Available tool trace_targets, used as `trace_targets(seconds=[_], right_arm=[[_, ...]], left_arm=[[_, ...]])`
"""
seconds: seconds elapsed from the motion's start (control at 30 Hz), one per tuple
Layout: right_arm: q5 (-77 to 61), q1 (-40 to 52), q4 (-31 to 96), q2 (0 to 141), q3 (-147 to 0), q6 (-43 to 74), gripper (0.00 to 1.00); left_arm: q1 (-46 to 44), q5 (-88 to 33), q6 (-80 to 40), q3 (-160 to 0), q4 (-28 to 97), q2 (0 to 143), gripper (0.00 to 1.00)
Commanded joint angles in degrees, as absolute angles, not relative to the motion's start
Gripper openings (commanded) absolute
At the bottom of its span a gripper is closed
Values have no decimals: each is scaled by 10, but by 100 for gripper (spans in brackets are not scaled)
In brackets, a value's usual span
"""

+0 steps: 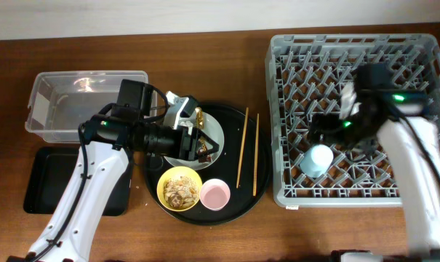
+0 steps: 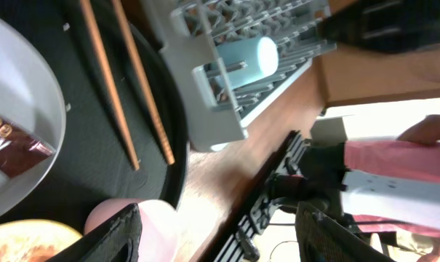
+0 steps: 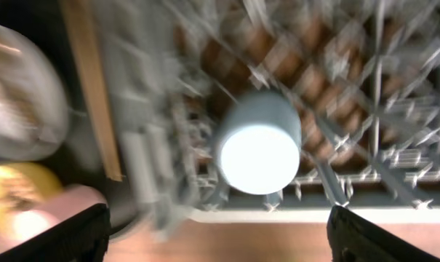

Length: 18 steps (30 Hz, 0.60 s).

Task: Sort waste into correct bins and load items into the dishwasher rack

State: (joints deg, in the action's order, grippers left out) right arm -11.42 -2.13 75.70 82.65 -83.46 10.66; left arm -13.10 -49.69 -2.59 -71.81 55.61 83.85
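Observation:
The grey dishwasher rack (image 1: 358,44) is at the right, with the small blue cup (image 1: 320,159) upside down near its front-left corner. My right gripper (image 1: 323,135) hovers above that cup, open and empty; the blurred right wrist view shows the cup (image 3: 258,145) between the spread fingers (image 3: 220,236). My left gripper (image 1: 199,140) is open and empty over the pale grey plate (image 1: 218,127), which holds the brown-and-gold wrapper (image 2: 12,149). The yellow bowl (image 1: 180,188) holds food scraps. The pink cup (image 1: 214,194) stands beside it. Two chopsticks (image 1: 243,145) lie to the right. No tissue is in view.
Plate, bowl, pink cup and chopsticks rest on a large round black tray (image 1: 230,207). The clear plastic box (image 1: 81,102) stands at the back left, and the shallow black tray (image 1: 45,182) lies in front of it. The rack's left wall (image 2: 205,109) is close to the round tray.

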Motion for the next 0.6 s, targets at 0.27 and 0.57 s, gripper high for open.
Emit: trace_targets(seconds=[0.27,0.57], right_arm=[[-146,-19,768,507,-966,77,99],[-149,-19,774,548,-966,78,99]], left_arm=[[-306,-105,-166,-718,631,826,53],[-543,3,-304,-657,560,916,28]])
